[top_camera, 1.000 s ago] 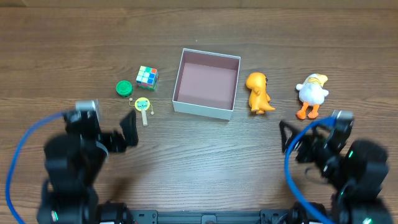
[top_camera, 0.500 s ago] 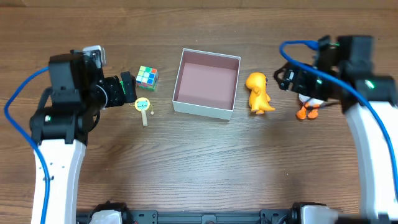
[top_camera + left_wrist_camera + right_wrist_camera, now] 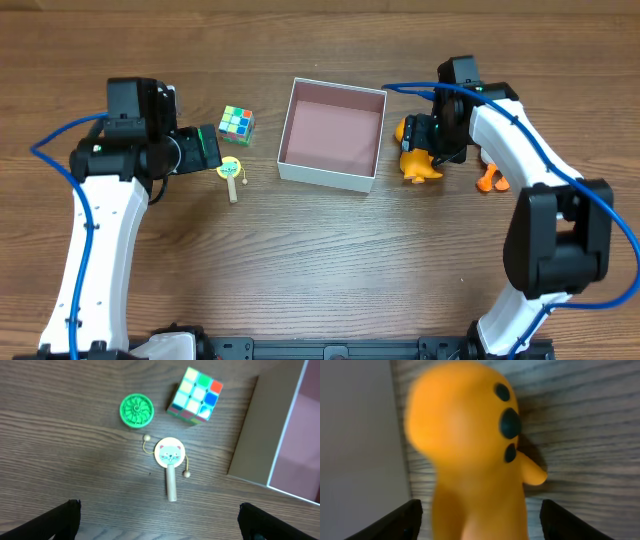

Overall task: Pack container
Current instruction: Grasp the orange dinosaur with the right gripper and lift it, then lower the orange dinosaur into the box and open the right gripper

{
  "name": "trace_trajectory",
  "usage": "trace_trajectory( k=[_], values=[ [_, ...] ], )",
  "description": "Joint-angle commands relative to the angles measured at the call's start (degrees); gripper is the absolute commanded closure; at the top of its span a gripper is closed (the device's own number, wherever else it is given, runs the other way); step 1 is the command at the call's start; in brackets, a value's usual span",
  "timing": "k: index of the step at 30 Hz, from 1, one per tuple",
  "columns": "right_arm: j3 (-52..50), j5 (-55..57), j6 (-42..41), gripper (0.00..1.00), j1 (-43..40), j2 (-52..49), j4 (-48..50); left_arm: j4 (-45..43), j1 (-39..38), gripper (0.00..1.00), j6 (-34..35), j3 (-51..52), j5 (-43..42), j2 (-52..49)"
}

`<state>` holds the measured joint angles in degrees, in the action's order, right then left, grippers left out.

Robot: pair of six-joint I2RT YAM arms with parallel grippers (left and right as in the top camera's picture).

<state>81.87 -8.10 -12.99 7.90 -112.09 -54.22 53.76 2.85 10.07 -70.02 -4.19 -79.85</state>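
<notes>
Overhead: shallow square white-walled container, pink inside (image 3: 327,173), mid-table, nothing packed; right gripper (image 3: 421,136) over orange rubber toy figure (image 3: 418,170) just beside its right wall.
Left wrist: left gripper (image 3: 167,523) spread, holding nothing, lined up over wooden cat-face rattle (image 3: 169,455).
Right wrist: fingers (image 3: 402,519) spread, straddling the toy for a pinch.

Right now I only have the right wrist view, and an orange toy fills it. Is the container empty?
Observer: Yes. The container holds nothing, and the orange toy stands just outside its wall.
Operator: What is the left gripper doing?
Observer: The left gripper hangs open over the table near a green disc, on the far side of the container from you.
Operator: Anything hidden by my arm?
Observer: A toy with orange feet lies partly under the right arm, on the far side of the orange toy from the container.
</notes>
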Motion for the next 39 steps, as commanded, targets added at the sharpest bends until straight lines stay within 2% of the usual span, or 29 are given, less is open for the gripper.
trace_trajectory(
  k=[1, 5, 7, 13, 18, 22, 28, 32, 39],
  values=[
    [0.70, 1.22, -0.79, 0.34, 0.15, -2.60, 0.28, 0.00, -0.26, 0.00, -1.09, -1.25, 0.57, -2.49],
    [0.74, 1.25, -0.79, 0.55, 0.13, -2.80, 0.17, -0.02, -0.26, 0.00, -1.09, -1.25, 0.57, -4.31],
    [0.87, 2.43, -0.79, 0.70, 0.13, -1.55, -0.15, -0.02, -0.26, 0.00, -1.09, -1.25, 0.57, -5.27],
    [4.68, 3.67, -4.44, 0.87, 1.27, 9.97, -4.59, -0.04, -0.26, 0.00, -1.07, -1.25, 0.57, -7.65],
    [6.78, 0.76, -10.16, 0.94, 6.12, 19.80, -5.42, -0.37, -0.26, 0.00, -1.03, -1.25, 0.20, -7.96],
    [6.64, 0.37, -14.58, 0.96, 13.75, 21.49, -1.33, -2.38, -0.26, 0.00, -1.05, -1.29, -0.31, -7.87],
    [6.27, 4.63, -21.14, 0.96, 22.14, 14.78, 10.86, -3.87, -0.26, 0.00, -1.07, -1.29, -0.24, -7.89],
    [6.27, 4.57, -25.46, 0.96, 22.88, 7.67, 15.85, -3.87, -0.26, 0.00, -1.07, -1.29, -0.24, -7.89],
    [6.27, 0.20, -26.53, 0.93, 23.45, -1.70, 24.26, -3.87, -0.26, 0.00, -1.07, -1.29, -0.24, -7.89]
  ],
)
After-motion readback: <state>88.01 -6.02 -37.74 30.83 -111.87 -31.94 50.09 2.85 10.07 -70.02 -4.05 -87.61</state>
